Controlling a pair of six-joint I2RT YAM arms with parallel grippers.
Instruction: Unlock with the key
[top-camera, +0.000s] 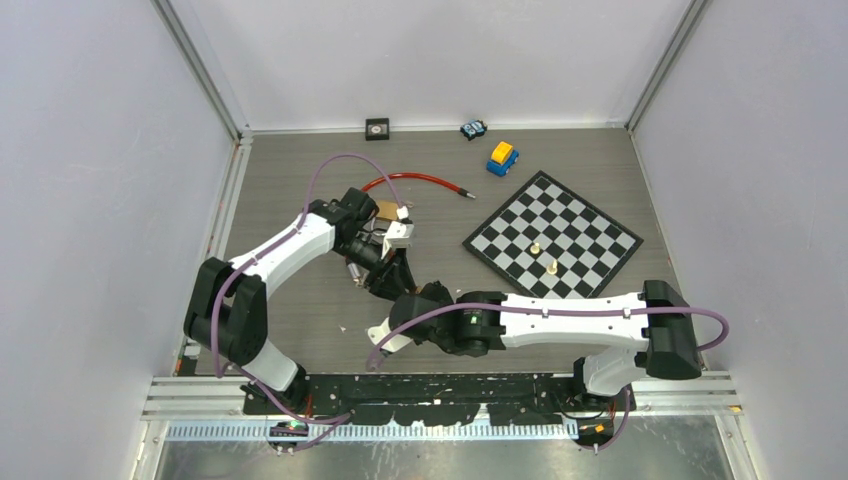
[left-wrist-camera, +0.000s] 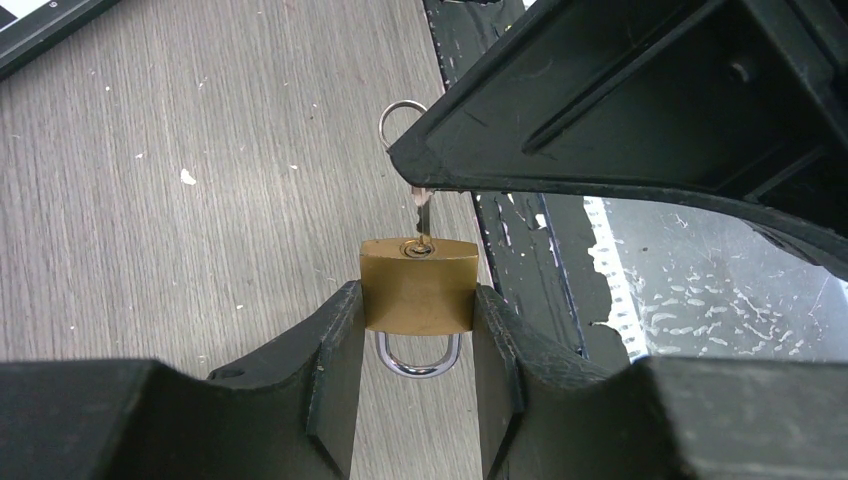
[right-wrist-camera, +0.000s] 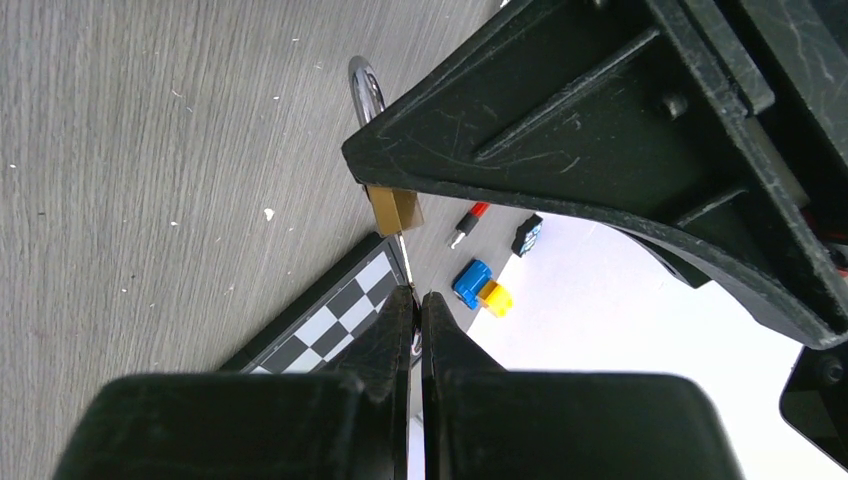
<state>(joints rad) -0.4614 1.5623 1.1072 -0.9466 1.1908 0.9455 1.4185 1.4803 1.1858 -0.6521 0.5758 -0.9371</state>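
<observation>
A brass padlock (left-wrist-camera: 416, 285) is clamped by its sides between my left gripper's fingers (left-wrist-camera: 417, 312), keyhole pointing away from the camera and its steel shackle (left-wrist-camera: 417, 360) pointing back toward the wrist. A small silver key (left-wrist-camera: 421, 215) sits in the keyhole, with its ring (left-wrist-camera: 400, 112) behind it. My right gripper (right-wrist-camera: 417, 297) is shut on the key's head, and the padlock (right-wrist-camera: 393, 208) lies just beyond its tips. In the top view both grippers meet over the table's middle-left, left (top-camera: 388, 272) and right (top-camera: 403, 298); the lock is mostly hidden there.
A chessboard (top-camera: 552, 237) with two pieces lies to the right. A red cable (top-camera: 415, 180), a blue-and-yellow toy car (top-camera: 502, 158), a small toy (top-camera: 473, 129) and a black square block (top-camera: 377, 127) lie toward the back. The black base rail (top-camera: 450, 385) runs along the near edge.
</observation>
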